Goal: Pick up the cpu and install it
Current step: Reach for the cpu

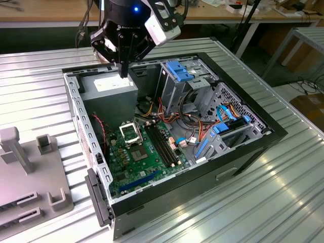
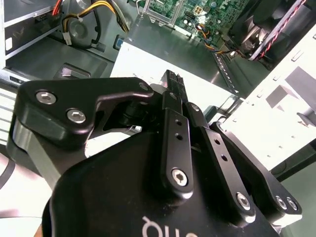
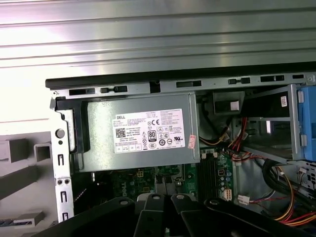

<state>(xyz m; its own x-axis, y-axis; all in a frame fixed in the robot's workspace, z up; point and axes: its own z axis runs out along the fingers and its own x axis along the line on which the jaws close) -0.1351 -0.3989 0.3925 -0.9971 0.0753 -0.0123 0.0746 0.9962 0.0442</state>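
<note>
Hand (image 1: 123,71) hovers pinched shut over the power supply (image 1: 109,90), no cpu in it, socket frame (image 1: 130,132) lying lower, down on the motherboard.

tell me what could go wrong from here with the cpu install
1. The hand hangs shut just above the power supply, not over the socket; a straight descent would likely hit the supply's casing.
2. Loose cables lie close to the socket and could snag the hand on its way over.
3. The hand holds no cpu, so going to the socket like this would install nothing.
</note>
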